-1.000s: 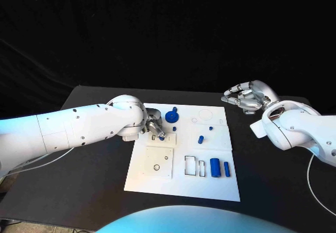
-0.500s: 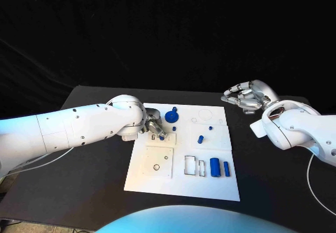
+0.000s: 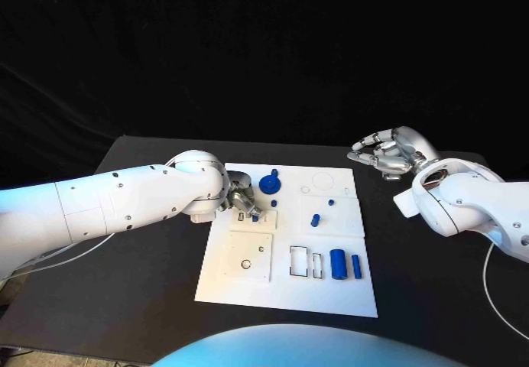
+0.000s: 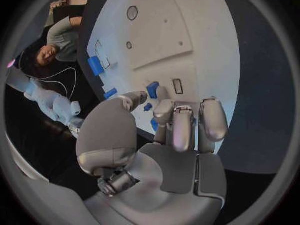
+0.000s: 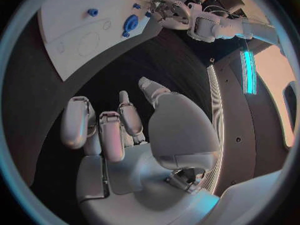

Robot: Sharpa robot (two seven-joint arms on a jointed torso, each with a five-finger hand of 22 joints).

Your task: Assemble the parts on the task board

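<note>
A: Task board (image 3: 248,287): white plate, centre of the black table (image 3: 144,306). Parts on it: blue disc (image 3: 270,184) at the board's 11 o'clock, two small blue pegs (image 3: 316,219) near its middle, two blue cylinders (image 3: 346,264) lying at 4 o'clock beside open rectangular slots.

B: Left hand (image 3: 242,199)?

A: At the board's 10 o'clock edge, fingers curled down over a small blue block (image 4: 152,89) by a slot. Whether they pinch it, I cannot tell.

B: Right hand (image 3: 386,153)?

A: Off the board at 2 o'clock, above bare table, fingers curled inward, holding nothing.

B: Progress?

A: Early, by my reckoning. Cylinders lie loose, slots and round outlines stand unfilled. Most of the fitting remains.
</note>
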